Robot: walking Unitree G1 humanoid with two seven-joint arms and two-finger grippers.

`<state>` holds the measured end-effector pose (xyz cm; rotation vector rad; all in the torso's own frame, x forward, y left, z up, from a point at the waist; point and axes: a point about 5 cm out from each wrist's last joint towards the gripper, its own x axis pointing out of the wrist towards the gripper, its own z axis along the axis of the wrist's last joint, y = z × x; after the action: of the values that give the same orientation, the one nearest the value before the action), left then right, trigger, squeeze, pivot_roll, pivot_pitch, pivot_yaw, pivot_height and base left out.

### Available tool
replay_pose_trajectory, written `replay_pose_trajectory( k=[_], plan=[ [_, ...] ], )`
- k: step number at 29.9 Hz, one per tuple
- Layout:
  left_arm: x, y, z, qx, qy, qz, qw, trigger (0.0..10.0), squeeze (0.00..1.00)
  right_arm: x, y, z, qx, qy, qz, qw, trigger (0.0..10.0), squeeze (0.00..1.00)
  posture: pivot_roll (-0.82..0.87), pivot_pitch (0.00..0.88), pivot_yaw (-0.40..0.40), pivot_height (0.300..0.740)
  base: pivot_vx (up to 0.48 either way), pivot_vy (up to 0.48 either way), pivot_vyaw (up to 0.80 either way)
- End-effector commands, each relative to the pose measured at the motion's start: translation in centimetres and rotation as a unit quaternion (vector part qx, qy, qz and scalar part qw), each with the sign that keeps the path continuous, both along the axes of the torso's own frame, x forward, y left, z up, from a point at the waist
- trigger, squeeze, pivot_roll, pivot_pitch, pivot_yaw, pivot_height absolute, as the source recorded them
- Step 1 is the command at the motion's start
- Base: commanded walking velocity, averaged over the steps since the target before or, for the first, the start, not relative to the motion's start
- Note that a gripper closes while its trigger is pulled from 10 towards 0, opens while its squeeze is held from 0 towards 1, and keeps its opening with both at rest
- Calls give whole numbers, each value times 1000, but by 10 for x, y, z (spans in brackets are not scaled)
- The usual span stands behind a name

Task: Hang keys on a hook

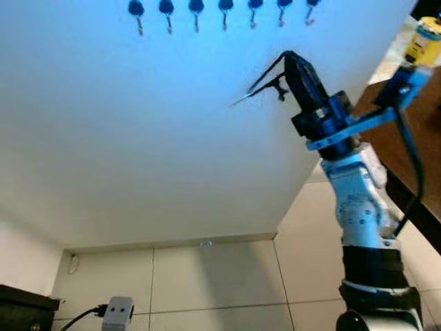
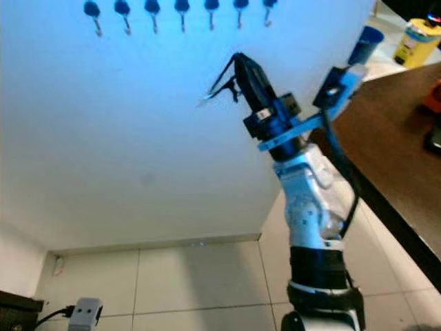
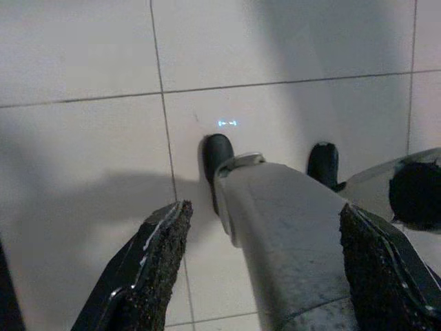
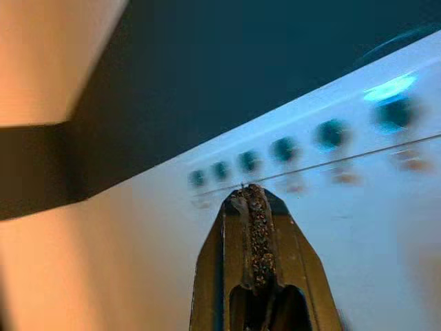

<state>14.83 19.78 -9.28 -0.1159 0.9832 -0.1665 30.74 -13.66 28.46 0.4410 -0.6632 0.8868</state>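
A row of several dark hooks (image 1: 196, 8) runs along the white wall at the top of the eye views. My right gripper (image 1: 288, 56) is raised toward the wall, below and right of the hooks, and is shut on the keys (image 1: 265, 86). The keys hang from its tip as a thin dark loop and a blade pointing down-left, apart from any hook. In the right wrist view the closed fingers (image 4: 256, 207) point at the hooks (image 4: 284, 148). My left gripper (image 3: 265, 217) hangs open over the tiled floor, above my own leg and feet.
A dark brown table (image 1: 413, 158) stands at the right, close to my right arm, with a yellow container (image 1: 424, 38) and a blue cup (image 2: 364, 43) beyond it. A white plug adapter (image 1: 117, 312) and a dark box (image 1: 21, 303) sit on the floor at lower left.
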Motion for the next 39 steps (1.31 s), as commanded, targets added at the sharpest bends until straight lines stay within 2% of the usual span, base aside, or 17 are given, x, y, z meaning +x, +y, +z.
replay_pose_trajectory(
  k=[1,3,8,17,23,26,31,32,39],
  plan=[
    [-12,0,-4,0,19,-3,1000,10000,0,-6,3,0,-1,-9,28,1000,10000,0,-18,38,79,740,277,0,0],
    [-14,-1,-5,-4,20,-5,1000,10000,0,-13,1,3,12,-18,49,999,10000,0,-17,42,76,740,285,0,0],
    [-14,-3,-5,-9,20,-5,1000,10000,0,-16,-5,9,35,-24,55,998,10000,0,-14,48,74,740,283,0,0],
    [-16,-5,-6,-18,19,-5,1000,10000,0,-18,-9,12,35,-20,54,998,10000,0,-11,56,71,740,291,0,0],
    [-18,-6,-6,-21,20,-5,1000,10000,0,-18,-12,11,30,-13,43,999,10000,0,-16,62,64,740,289,0,0],
    [-19,-7,-7,-27,24,1,999,10000,0,-13,-20,13,30,1,8,1000,10000,0,-23,62,58,740,0,0,0],
    [-20,-10,-7,-38,26,-5,999,10000,0,-12,-29,12,37,9,-8,999,10000,0,-24,52,45,740,0,0,0],
    [-20,-11,-7,-46,27,-12,999,10000,0,-12,-33,13,41,11,-15,999,10000,0,-24,50,44,740,0,-435,0],
    [-20,-12,-7,-48,26,-9,998,10000,0,-12,-38,13,38,12,-25,999,10000,0,-29,42,40,740,104,-410,0]
  ],
)
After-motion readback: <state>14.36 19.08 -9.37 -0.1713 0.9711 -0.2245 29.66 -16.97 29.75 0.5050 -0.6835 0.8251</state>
